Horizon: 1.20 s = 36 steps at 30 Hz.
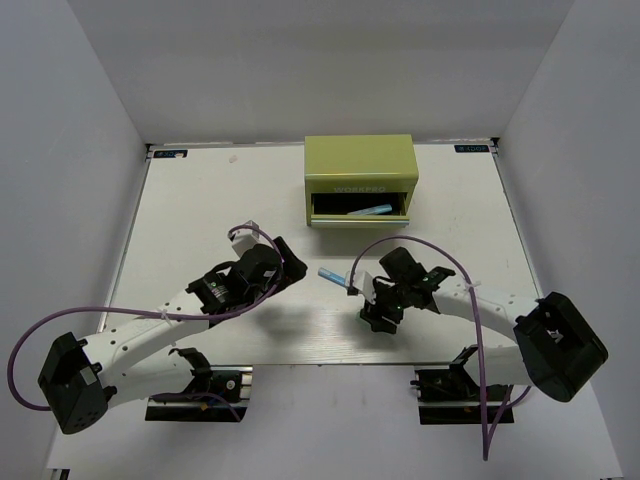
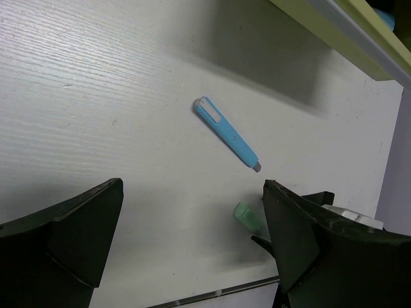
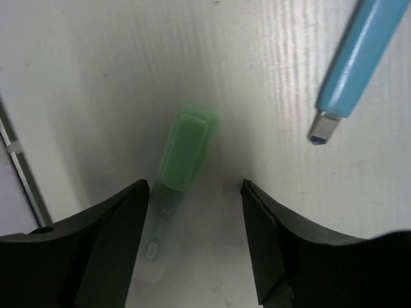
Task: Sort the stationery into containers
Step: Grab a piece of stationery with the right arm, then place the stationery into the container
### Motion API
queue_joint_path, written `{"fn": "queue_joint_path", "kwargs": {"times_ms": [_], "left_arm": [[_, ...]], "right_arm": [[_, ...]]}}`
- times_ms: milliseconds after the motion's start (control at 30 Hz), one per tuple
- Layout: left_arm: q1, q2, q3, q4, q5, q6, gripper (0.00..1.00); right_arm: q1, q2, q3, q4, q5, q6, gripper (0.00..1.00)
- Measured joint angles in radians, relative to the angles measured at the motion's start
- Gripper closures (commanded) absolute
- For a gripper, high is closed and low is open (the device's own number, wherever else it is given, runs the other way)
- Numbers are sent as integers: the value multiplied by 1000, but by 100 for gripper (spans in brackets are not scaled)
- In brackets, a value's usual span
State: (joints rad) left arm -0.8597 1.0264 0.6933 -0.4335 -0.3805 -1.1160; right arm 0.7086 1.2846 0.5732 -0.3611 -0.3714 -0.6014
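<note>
The green-capped marker (image 3: 180, 160) lies flat on the table between the jaws of my open right gripper (image 3: 196, 212), close to its left finger (image 3: 122, 237); I cannot tell whether they touch. The short light-blue marker (image 3: 356, 58) lies just beyond it, also seen from above (image 1: 335, 277) and in the left wrist view (image 2: 227, 133). My right gripper (image 1: 374, 300) points down at the table. My left gripper (image 1: 287, 263) is open and empty, left of the markers (image 2: 192, 244). The olive-green tool chest (image 1: 360, 165) stands at the back, its lower drawer open with a thin blue pen (image 1: 368, 211) inside.
The green cap (image 2: 249, 217) shows in the left wrist view beside the right gripper's body (image 2: 327, 215). The chest's edge (image 2: 347, 29) fills that view's top right. White walls enclose the table (image 1: 200, 220). Purple cables loop over both arms.
</note>
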Motion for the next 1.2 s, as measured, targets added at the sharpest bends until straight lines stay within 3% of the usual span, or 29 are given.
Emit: {"fn": "queue_joint_path", "kwargs": {"times_ms": [267,433,600,733,933,1200], "left_arm": [[0,0,-2,0,3,-11,0],[0,5,-12,0,3,-23,0],[0,31,-12,20,6,-28,0],[0,63,-12,29,16,-29,0],[0,92,-12,53,34,-33,0],[0,94,-12,74,53,-37,0]], "right_arm": [[27,-8,-31,110,105,21,75],[26,-37,-34,68,126,-18,92],[13,-102,38,-95,114,-87,93],[0,-186,163,-117,111,-126,96],[-21,-170,326,8,180,-177,96],[-64,20,422,162,306,-286,96]]}}
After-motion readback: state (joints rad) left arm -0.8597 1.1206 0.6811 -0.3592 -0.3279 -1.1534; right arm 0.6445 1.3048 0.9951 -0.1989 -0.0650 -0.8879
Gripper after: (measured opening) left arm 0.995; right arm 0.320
